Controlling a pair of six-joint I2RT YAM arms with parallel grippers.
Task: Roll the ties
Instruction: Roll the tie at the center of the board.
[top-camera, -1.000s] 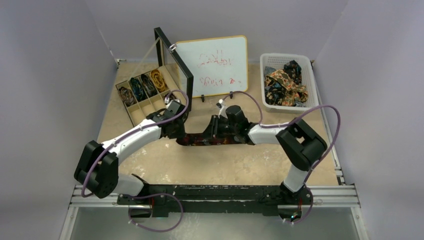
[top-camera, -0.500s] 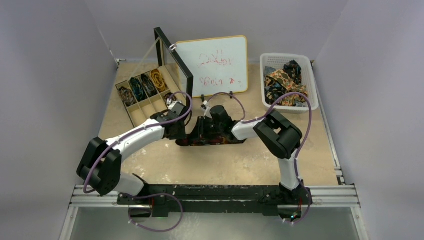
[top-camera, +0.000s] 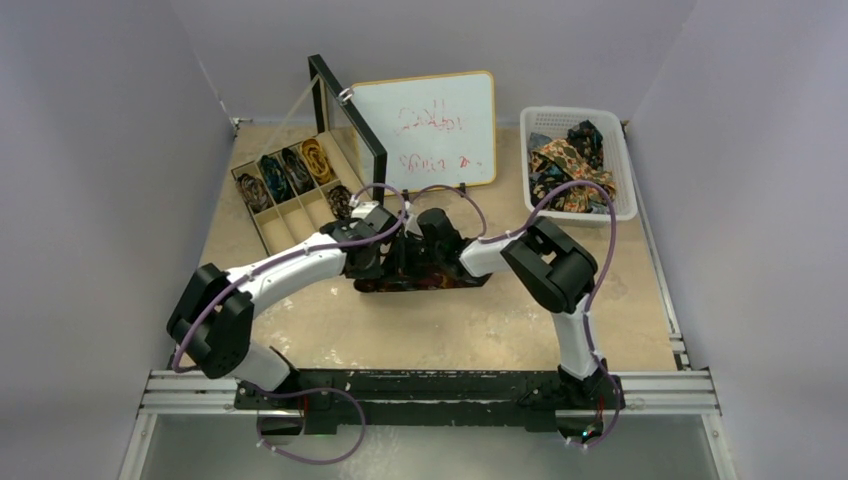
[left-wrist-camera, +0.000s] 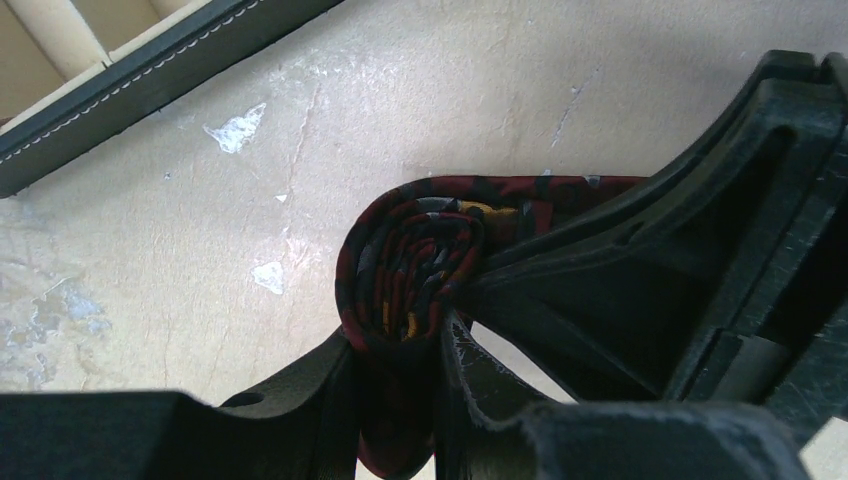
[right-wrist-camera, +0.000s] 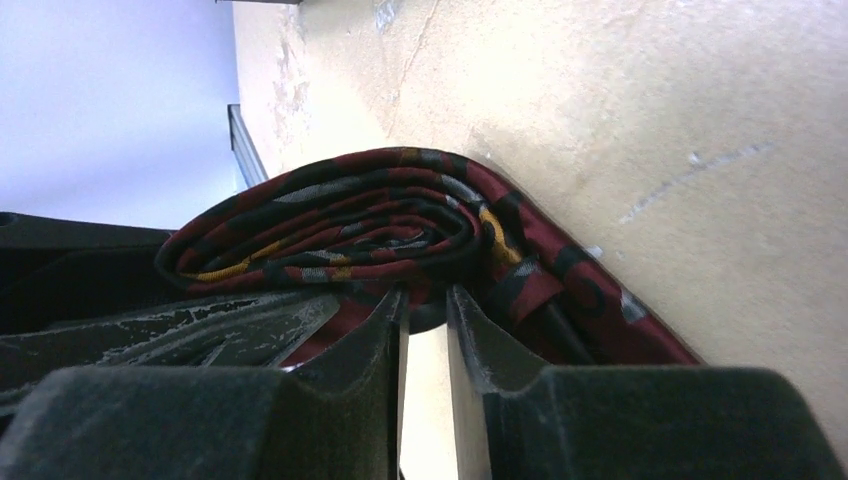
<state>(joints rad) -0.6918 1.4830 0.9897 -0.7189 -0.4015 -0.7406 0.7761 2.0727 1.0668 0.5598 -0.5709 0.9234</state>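
On the table (top-camera: 420, 330), just in front of the whiteboard (top-camera: 425, 130), the maroon tie (top-camera: 440, 282) lies flat with one end wound into a coil. My left gripper (left-wrist-camera: 398, 350) pinches that coil between its fingers (left-wrist-camera: 300, 400). My right gripper (right-wrist-camera: 425, 300) meets the coil's rim, jaws nearly together; whether they nip any fabric, I cannot tell.

Whiteboard (top-camera: 425, 132) stands between a divided box (top-camera: 283, 228) and a white basket (top-camera: 570, 111).
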